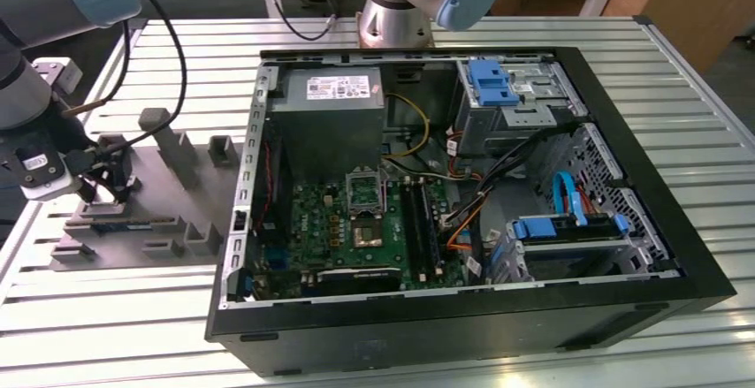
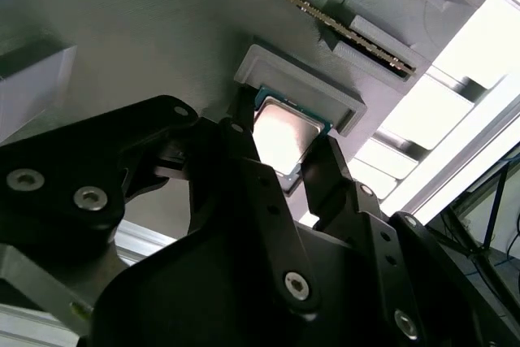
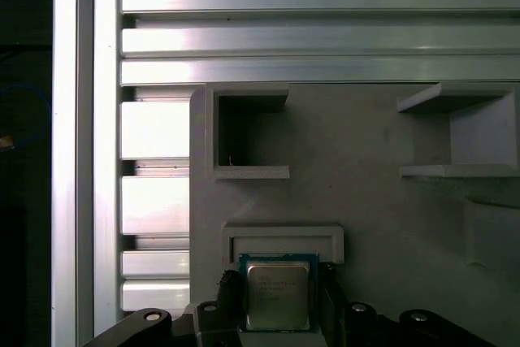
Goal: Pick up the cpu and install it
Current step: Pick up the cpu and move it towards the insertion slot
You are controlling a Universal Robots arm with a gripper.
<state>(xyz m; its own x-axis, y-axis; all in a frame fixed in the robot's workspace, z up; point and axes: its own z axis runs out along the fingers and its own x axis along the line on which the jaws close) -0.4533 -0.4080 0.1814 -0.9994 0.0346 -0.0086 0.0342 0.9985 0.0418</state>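
The cpu (image 3: 278,297), a small square chip with a silvery top and a thin green rim, lies flat in a shallow three-walled nest (image 3: 283,237) on a grey holder plate (image 1: 154,220). My end effector (image 2: 286,145) is closing around the cpu. In both wrist views one black fingertip (image 2: 242,126) is close to one edge of the chip and its partner is close to the opposite edge. I cannot tell whether the chip has left the floor of the nest.

I judge this to be the pick-up step, with the grip still being made and the install not yet begun. Leaving the nest would call for a straight, level rise, since the walls stand close on three sides (a tilt could catch a corner).

The holder plate lies near the desk's (image 1: 118,317) edge at the exterior view's left. Other grey pockets and posts rise from the plate around the nest. The open PC case (image 1: 660,255) takes up the middle of the desk, right beside the plate. Its motherboard socket (image 1: 366,227) lies among the green circuitry inside.

My arm (image 1: 35,70) reaches in over that same edge of the desk. The wrist is turned downward, so the end effector hangs over the plate's outer part. My base (image 1: 395,17) stands at the desk edge behind the case.
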